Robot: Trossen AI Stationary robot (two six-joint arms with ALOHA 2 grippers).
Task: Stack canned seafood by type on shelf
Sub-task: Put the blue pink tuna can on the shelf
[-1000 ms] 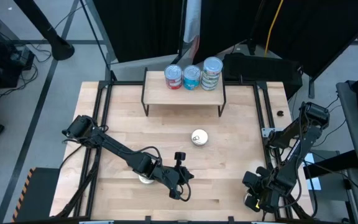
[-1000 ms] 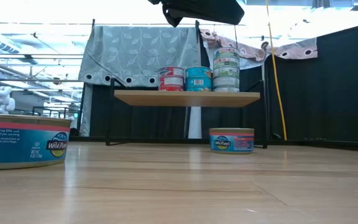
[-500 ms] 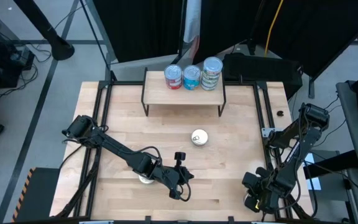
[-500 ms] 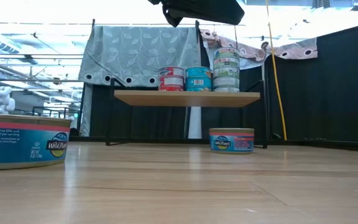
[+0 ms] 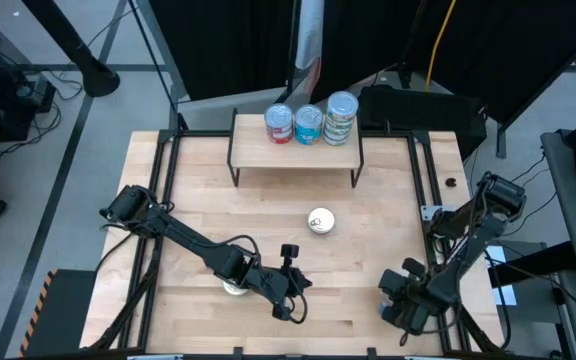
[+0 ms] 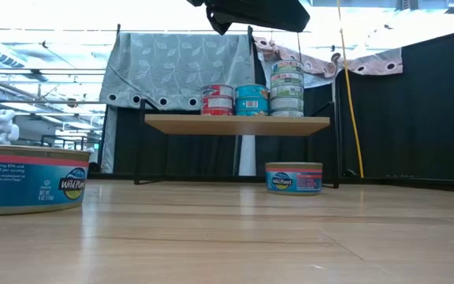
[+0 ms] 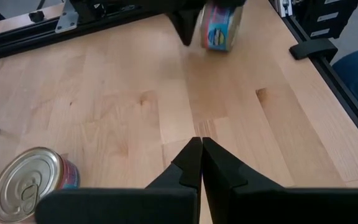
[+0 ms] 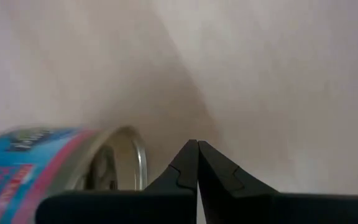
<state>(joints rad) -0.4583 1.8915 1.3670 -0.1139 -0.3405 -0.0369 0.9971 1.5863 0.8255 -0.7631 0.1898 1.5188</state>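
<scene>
The shelf (image 5: 296, 150) at the table's far side carries three stacks of canned seafood: red (image 5: 279, 124), blue (image 5: 309, 123) and a taller green one (image 5: 341, 117). One tin with a silver lid (image 5: 320, 221) stands on the table in front of it. Another (image 5: 234, 287) sits under my left arm. My left gripper (image 7: 201, 142) hovers shut above the bare table near the front. My right gripper (image 8: 196, 144) is shut and points down at the near right corner, beside a blue-and-pink tin (image 8: 61, 168) that seems to lie on its side. My right gripper's shut fingertips (image 8: 188, 155) stand close beside the lid end (image 8: 135, 158) of the blue-and-pink tin, coming from above. Whether they touch it, I cannot tell.
Black rails (image 5: 423, 190) run along the table's left and right sides. The shelf stands on thin black legs (image 6: 139, 154), and the silver-lidded tin (image 6: 293, 177) shows below its top in the low view. Bare wood lies between the two arms.
My right gripper has sunk toward the table and shifted a little toward the table's left edge, tipping more steeply downward. It stays shut.
</scene>
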